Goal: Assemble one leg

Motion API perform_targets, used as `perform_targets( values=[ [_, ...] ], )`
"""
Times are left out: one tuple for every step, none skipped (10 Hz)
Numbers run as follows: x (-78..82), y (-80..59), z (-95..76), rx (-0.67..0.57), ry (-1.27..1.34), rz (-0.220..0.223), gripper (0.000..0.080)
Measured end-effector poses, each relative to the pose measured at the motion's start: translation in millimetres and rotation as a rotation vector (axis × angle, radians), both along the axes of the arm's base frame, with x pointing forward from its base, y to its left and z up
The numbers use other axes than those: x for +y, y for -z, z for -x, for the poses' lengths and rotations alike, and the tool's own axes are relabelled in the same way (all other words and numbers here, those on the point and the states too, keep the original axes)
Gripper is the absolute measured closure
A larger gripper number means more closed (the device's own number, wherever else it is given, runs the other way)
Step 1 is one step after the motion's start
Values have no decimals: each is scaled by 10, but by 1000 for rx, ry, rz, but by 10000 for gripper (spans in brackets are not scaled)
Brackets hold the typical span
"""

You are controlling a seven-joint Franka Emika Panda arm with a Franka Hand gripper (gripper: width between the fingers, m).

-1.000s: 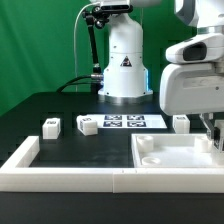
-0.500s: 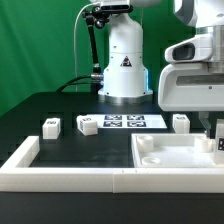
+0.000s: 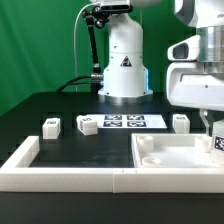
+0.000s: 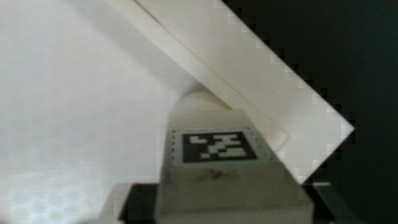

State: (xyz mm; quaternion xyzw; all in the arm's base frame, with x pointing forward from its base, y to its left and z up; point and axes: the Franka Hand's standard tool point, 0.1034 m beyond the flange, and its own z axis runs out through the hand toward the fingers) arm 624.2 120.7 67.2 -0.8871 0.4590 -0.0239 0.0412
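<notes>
Leg [image 4: 217, 150], a small white plastic post with a black-and-white square tag, sits clamped between the 2 dark fingers [image 4: 143, 203] of the gripper [image 3: 217, 141], over the large flat white panel [image 3: 165, 150] near its edge on the exterior view's right. 3 similar white legs [image 3: 51, 126] lie apart on the black table [image 3: 80, 150], beside the marker board [image 3: 130, 122]. White robot base [image 3: 125, 60] stands behind.

White rounded arm base [image 3: 124, 62] bears a black triangular marking; boxy white hand [image 3: 214, 135], dark trim.
</notes>
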Motion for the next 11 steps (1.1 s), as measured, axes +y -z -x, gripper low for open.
perform_targets(
  values=[
    [2, -1, 0, 4, 76, -6, 506],
    [6, -1, 3, 12, 172, -16, 506],
    [5, 0, 2, 15, 231, -24, 506],
    [-1, 1, -1, 13, 234, -25, 506],
    [11, 4, 2, 15, 268, -30, 506],
    [13, 4, 2, 14, 249, -29, 349],
    [12, 5, 2, 13, 214, -26, 224],
    [11, 0, -3, 11, 191, -24, 224],
    [11, -1, -5, 8, 147, -19, 165],
    [9, 4, -3, 1, 10, -7, 154],
    [15, 6, -1, -3, -75, 0, 154]
  ],
)
